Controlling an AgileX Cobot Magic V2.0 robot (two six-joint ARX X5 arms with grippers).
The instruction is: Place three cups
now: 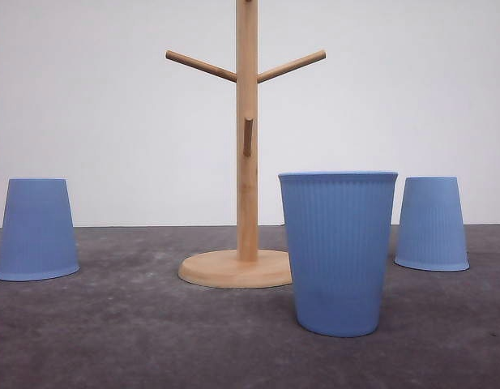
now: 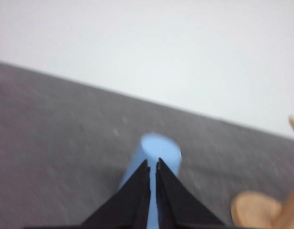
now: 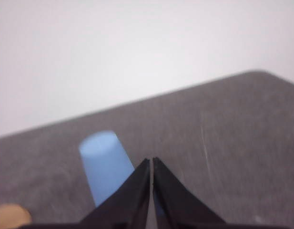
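Three light-blue ribbed cups sat on the dark grey surface (image 1: 136,324) in the front view. The near cup (image 1: 339,251) stood upright, mouth up, lower right of centre in the frame and closest to the camera. The left cup (image 1: 37,229) was flipped upside down at the far left edge, and the right cup (image 1: 431,223) was upside down too, right of the near one and further back. None of them touched each other.

No logo, print or writing on any cup that I could spot, just fine vertical ribbing and a smooth band at the rim.

Between the left cup and the near one stood a wooden mug tree (image 1: 247,162), with a round base, a tall post and angled pegs up top. The near cup overlapped the right edge of its base in the frame; couldn't tell if they actually touched.

In the left wrist view, the left end effector (image 2: 152,164) had its black fingers nearly together with a thin slit between them, holding nothing, with an upside-down cup (image 2: 158,150) beyond the tips. In the right wrist view, the right end effector (image 3: 151,162) was pinched closed as well, empty, another upside-down cup (image 3: 105,162) just beyond it. Both shots were blurry.
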